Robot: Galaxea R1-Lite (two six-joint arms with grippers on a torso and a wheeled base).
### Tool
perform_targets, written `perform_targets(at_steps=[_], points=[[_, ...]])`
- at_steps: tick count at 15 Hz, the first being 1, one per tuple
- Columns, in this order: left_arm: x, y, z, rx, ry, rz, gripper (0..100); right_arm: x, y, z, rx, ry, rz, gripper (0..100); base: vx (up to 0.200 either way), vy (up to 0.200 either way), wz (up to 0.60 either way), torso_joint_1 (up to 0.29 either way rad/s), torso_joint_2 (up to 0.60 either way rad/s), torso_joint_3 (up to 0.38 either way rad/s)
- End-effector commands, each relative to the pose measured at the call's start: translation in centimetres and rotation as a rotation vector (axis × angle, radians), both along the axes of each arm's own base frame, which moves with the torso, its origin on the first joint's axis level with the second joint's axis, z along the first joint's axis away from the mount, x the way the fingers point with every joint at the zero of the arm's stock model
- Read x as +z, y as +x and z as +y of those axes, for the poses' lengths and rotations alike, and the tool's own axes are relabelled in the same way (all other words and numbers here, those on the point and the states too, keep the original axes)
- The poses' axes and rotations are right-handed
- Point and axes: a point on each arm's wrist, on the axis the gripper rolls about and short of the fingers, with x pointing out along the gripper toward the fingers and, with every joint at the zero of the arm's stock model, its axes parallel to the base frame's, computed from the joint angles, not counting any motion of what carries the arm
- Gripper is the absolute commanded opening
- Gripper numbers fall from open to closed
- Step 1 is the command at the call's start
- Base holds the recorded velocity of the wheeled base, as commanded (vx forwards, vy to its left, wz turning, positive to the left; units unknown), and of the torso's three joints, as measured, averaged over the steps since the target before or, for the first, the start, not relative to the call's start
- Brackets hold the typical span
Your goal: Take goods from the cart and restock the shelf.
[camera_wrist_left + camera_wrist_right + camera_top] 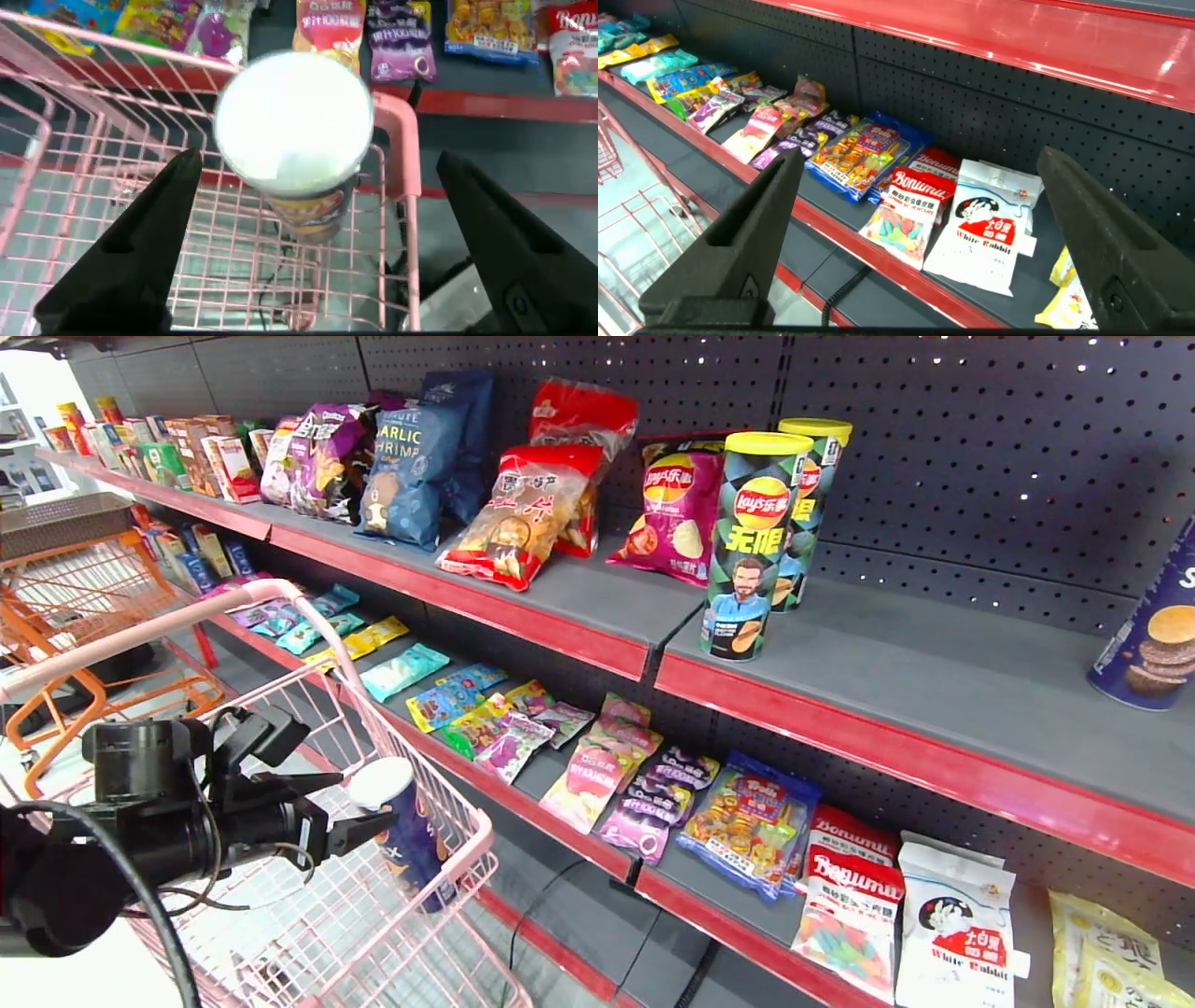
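Closest to my head camera, at lower left, the left gripper (318, 159) hangs over a pink wire cart (280, 593) with its two black fingers (140, 243) spread wide. Between them a dark blue canister (411, 849) with a white lid stands upright in the cart's corner nearest the shelf. Through the left wrist camera I see a gap on each side of the lid, so this gripper is released and grasps nothing.

The right gripper (917, 159) is also spread wide and holds nothing. Its wrist camera looks at the lower shelf (551, 821).

That lower shelf has a red front edge and carries flat rows of sweet packets. Among them are a white bag (957, 924), red bags (850, 905) just beside it, and a blue packet (747, 821) next along.

Above and farther back is the upper shelf (934, 681). Two green canisters (752, 551) with yellow lids stand upright on it, one behind the other. A bare stretch of shelf separates them from a blue can (1153, 635) at the right edge. To their left lean a pink crisp bag (672, 509), a red bag (523, 518) and a dark blue bag (415, 476).

Farthest off, on the left, stands an orange cart (93, 588).
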Motion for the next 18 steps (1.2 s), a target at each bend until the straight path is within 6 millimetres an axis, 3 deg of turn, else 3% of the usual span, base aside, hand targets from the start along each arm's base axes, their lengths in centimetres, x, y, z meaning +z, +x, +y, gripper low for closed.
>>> perform_targets(at_steps=[1,6,11,18], points=[[-2.8,0.4,0.0,-0.007,-0.004,0.084,100,0.0,0.0,0.0,0.000,0.000,0.000,100,0.000,0.000,0.00,0.000,0.00,0.000],[-3.4,1.3,-0.4,-0.025,-0.006,0.064,100,0.0,0.0,0.0,0.000,0.000,0.000,100,0.000,0.000,0.00,0.000,0.00,0.000],[-5.2,3.1,-0.1,-0.017,-0.004,0.003,100,0.0,0.0,0.0,0.000,0.000,0.002,100,0.000,0.000,0.00,0.000,0.00,0.000],[-5.8,4.7,-0.5,-0.019,-0.020,-0.008,100,0.0,0.0,0.0,0.000,-0.006,0.000,100,0.000,0.000,0.00,0.000,0.00,0.000]])
